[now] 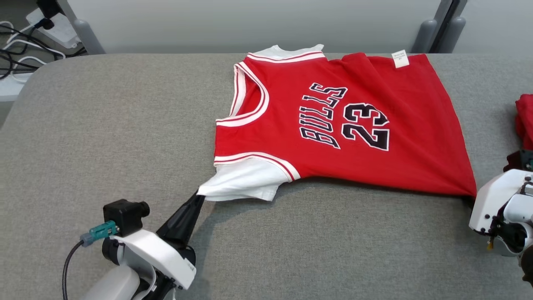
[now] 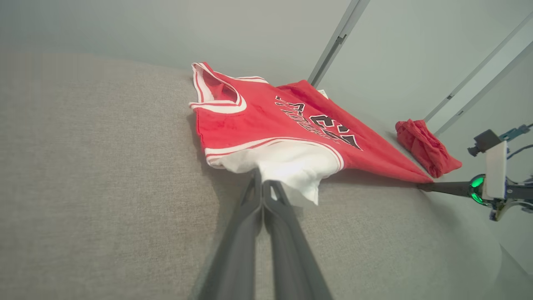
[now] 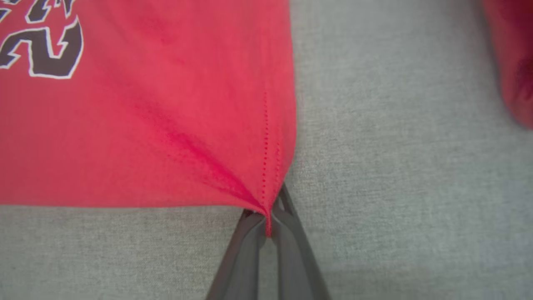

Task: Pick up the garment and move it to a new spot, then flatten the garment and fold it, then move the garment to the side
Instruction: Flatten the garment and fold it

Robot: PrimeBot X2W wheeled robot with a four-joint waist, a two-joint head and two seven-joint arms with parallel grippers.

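The left jaws are being pinched on the white sleeve [image 1: 241, 183] of the jersey [image 1: 354, 125], the right jaws on its hem corner [image 1: 468, 189]. Flattening is seemingly being done, and an even stretch is being called for next.

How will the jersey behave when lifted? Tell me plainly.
Likely floppy: the jersey puckers into creases where the right gripper pinches it. Probably light: the left gripper holds the sleeve by a thin pinch. It should sag between grips.

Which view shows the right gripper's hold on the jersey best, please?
The right wrist view: the right gripper pinches the jersey's hem corner up close. The head view barely shows its fingers; the left wrist view shows them distant.
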